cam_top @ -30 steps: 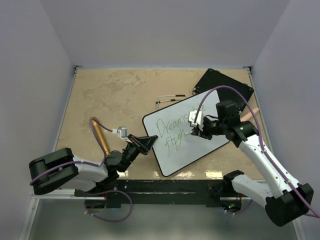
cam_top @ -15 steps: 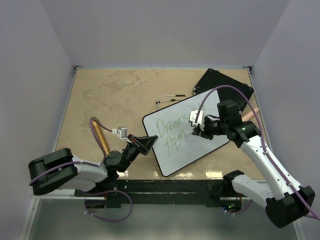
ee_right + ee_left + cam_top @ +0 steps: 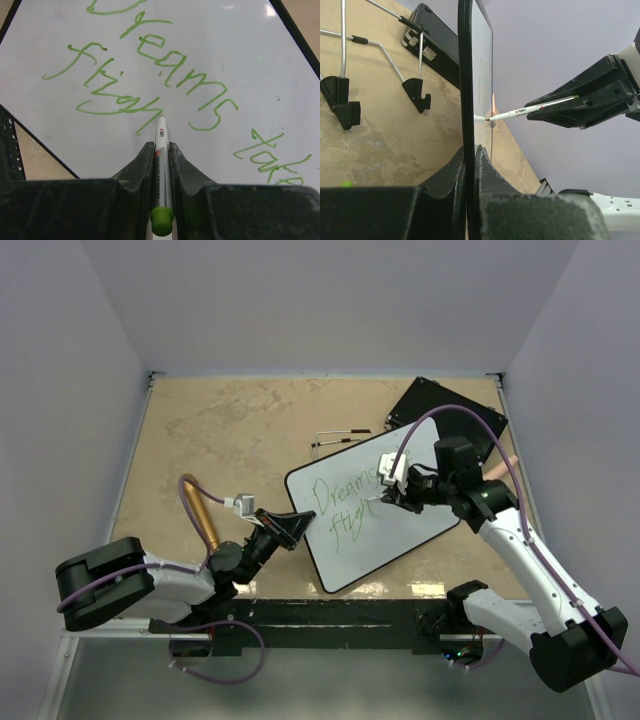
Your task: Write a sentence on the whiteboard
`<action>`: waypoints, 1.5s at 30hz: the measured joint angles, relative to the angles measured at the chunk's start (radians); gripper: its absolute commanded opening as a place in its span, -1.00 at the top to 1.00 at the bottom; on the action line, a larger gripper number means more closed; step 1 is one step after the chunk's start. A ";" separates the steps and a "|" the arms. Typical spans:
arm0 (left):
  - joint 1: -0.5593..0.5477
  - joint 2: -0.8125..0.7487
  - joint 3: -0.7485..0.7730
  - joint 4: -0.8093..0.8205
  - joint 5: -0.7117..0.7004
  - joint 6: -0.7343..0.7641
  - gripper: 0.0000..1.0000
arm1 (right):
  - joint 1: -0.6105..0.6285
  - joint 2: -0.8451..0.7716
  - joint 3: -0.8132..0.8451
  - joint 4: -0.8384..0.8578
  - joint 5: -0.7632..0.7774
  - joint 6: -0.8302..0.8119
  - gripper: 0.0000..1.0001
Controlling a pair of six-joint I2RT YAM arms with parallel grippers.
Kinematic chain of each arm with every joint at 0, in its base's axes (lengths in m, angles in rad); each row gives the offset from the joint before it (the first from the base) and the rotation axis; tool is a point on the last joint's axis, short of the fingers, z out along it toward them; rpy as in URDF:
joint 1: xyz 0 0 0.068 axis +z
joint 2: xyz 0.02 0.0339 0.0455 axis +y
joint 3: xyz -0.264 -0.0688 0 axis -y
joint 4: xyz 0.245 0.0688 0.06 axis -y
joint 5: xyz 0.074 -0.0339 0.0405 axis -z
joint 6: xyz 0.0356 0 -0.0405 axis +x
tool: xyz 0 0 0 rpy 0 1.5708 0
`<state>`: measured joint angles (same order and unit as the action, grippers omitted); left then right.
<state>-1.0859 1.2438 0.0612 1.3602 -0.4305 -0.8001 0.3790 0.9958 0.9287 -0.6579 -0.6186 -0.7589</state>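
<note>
While left gripper (image 3: 469,155) is clamping its black edge, glossy whiteboard (image 3: 240,60) is showing green handwriting | right gripper (image 3: 161,146) is pinching pen (image 3: 161,131)

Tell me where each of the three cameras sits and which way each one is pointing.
Top external: above and behind the arm bases, looking down at the table; both arms, the left gripper and right gripper show.
Left wrist: on the left arm, looking along the whiteboard edge; its own fingers clamp the frame.
Right wrist: above the whiteboard, looking down the pen at green writing; its own fingers flank the pen.
Shared: both wrist views show the pen tip on the whiteboard.
</note>
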 measured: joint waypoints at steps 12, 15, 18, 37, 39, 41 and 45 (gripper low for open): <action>0.000 0.000 0.000 -0.001 -0.003 -0.001 1.00 | -0.002 -0.011 -0.010 0.030 0.052 0.054 1.00; 0.000 0.000 -0.001 -0.001 -0.004 -0.001 1.00 | -0.009 -0.016 -0.014 0.042 0.070 0.065 1.00; 0.002 0.000 -0.001 -0.001 -0.004 -0.001 1.00 | -0.014 -0.018 -0.015 0.047 0.084 0.073 1.00; 0.002 0.000 -0.001 0.000 0.001 0.000 1.00 | -0.019 -0.021 -0.015 0.055 0.008 0.045 1.00; 0.002 0.000 -0.001 0.000 0.002 0.000 1.00 | -0.019 -0.021 -0.015 0.058 0.010 0.046 1.00; 0.002 0.000 -0.001 0.000 0.002 0.000 1.00 | -0.019 -0.021 -0.015 0.059 0.013 0.046 1.00; 0.002 0.000 -0.001 0.000 0.002 -0.001 1.00 | -0.019 -0.021 -0.015 0.049 0.018 0.039 1.00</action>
<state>-1.0836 1.2434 0.0605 1.3605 -0.4286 -0.8009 0.3595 0.9752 0.9138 -0.6086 -0.6003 -0.7197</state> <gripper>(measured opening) 0.083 0.143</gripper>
